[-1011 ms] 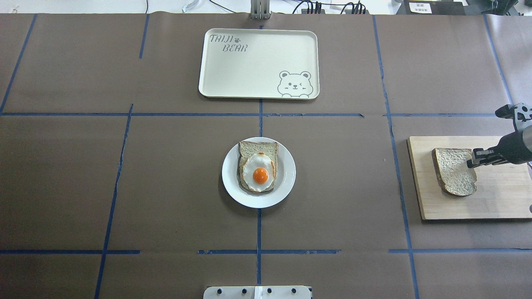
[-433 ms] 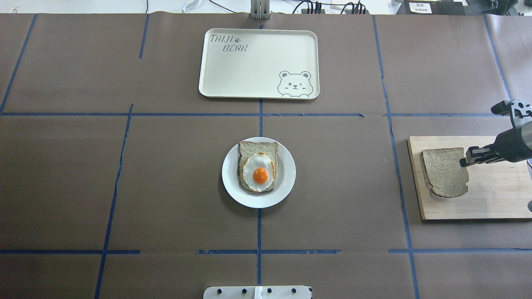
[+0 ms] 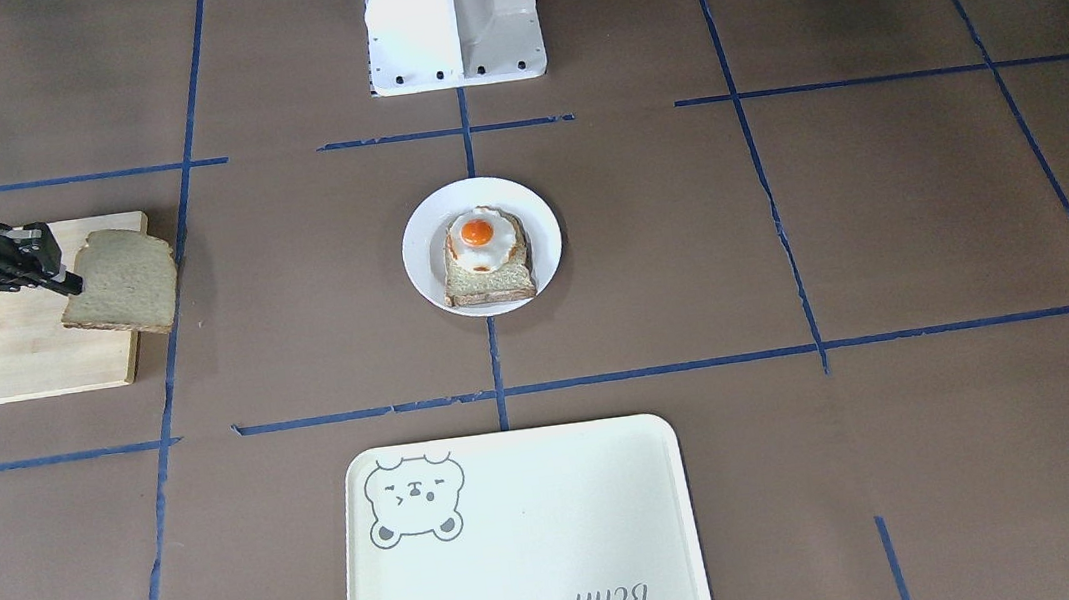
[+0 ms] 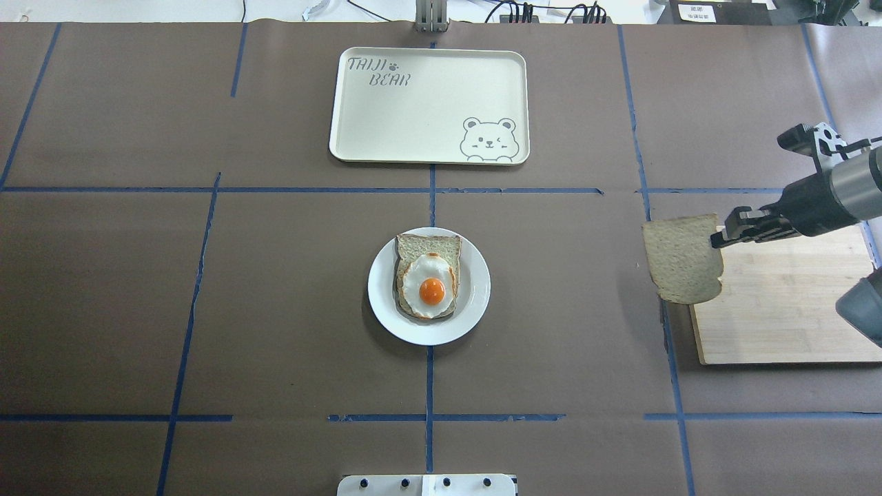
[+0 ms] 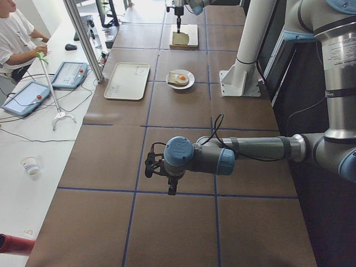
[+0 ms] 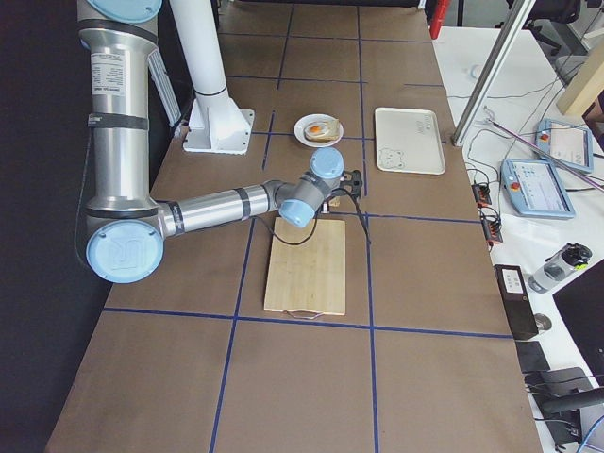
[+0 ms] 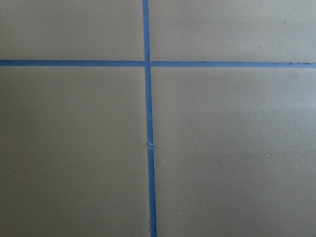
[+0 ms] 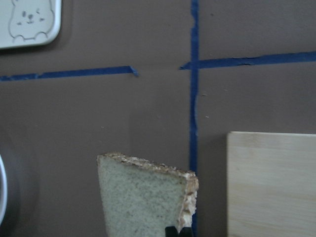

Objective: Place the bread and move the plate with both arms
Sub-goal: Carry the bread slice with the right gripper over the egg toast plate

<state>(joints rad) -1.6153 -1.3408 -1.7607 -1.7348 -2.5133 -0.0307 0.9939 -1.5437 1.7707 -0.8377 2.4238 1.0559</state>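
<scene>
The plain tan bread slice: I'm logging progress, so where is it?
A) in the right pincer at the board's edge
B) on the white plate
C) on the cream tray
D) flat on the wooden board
A: the right pincer grips the plain tan bread slice above the edge of the pale wooden board.

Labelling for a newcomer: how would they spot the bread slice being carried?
Find the wooden cutting board on the robot's right. Over its inner edge, the right end effector holds the bread aloft. It is bare, unlike the egg-topped slice on the white plate.
</scene>
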